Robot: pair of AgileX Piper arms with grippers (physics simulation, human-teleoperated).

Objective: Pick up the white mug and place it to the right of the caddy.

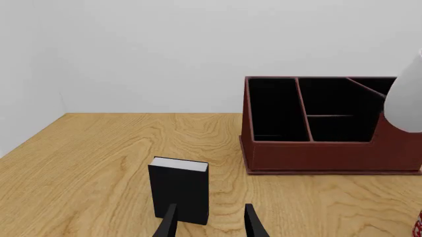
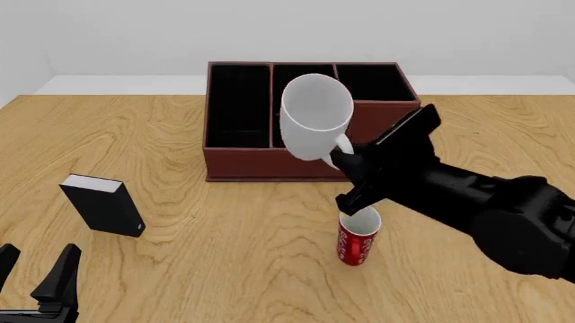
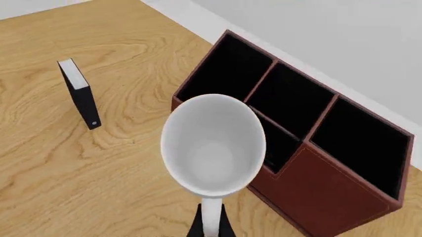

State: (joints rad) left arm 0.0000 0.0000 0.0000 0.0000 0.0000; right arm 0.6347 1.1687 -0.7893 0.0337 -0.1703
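The white mug (image 2: 314, 118) hangs tilted in the air in front of the caddy (image 2: 269, 167), above the table. My right gripper (image 2: 346, 159) is shut on its loop handle. In the right wrist view the mug (image 3: 212, 143) shows its open mouth, with the fingers (image 3: 197, 226) closed on the handle and the caddy (image 3: 316, 185) behind it. In the left wrist view the mug's side (image 1: 405, 98) overlaps the caddy (image 1: 316, 155). My left gripper (image 2: 38, 261) is open and empty, low at the near left, also shown in its wrist view (image 1: 211, 210).
A red mug with white lettering (image 2: 357, 237) stands upright just under my right arm, in front of the caddy; its edge shows in the left wrist view (image 1: 417, 227). A small black box with a white top (image 2: 106, 205) (image 1: 179, 187) (image 3: 80, 94) stands at the left, close ahead of my left gripper.
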